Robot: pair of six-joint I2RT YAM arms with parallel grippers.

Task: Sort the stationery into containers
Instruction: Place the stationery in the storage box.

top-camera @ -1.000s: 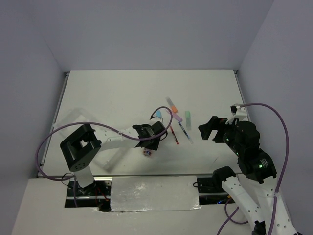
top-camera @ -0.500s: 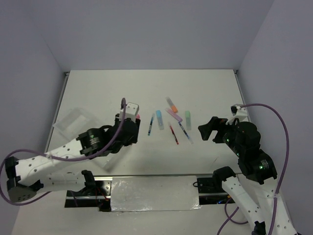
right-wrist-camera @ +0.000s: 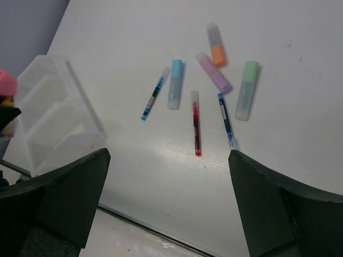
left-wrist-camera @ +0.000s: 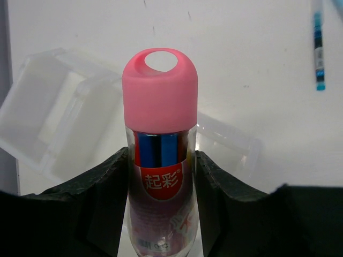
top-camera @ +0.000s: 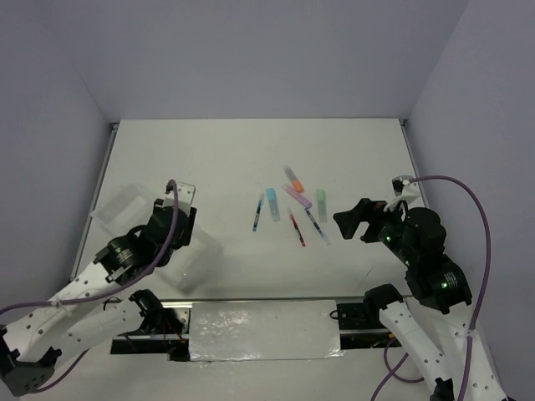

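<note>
left gripper (left-wrist-camera: 161, 166): jaws half-closed, gripping fat pink-capped tube (left-wrist-camera: 159, 107) (red label showing) above clear three-compartment plastic tray (left-wrist-camera: 48, 107) | right gripper (top-camera: 358, 221): jaws wide, holding nothing, over white table (top-camera: 209, 159) | mid-table, outside tray: thin red pen (right-wrist-camera: 196, 123), two thin blue pens (right-wrist-camera: 154, 93) (right-wrist-camera: 225, 120) | just beyond: blue highlighter (right-wrist-camera: 174, 83), green highlighter (right-wrist-camera: 246, 89), purple highlighter (right-wrist-camera: 213, 71), orange highlighter (right-wrist-camera: 216, 45)

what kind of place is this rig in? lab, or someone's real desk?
Looks like a robot lab cell, not an office: a bare white table boxed in by plain walls, a left arm and right arm bolted at its near edge, and only pens, highlighters and a clear tray laid out.
</note>
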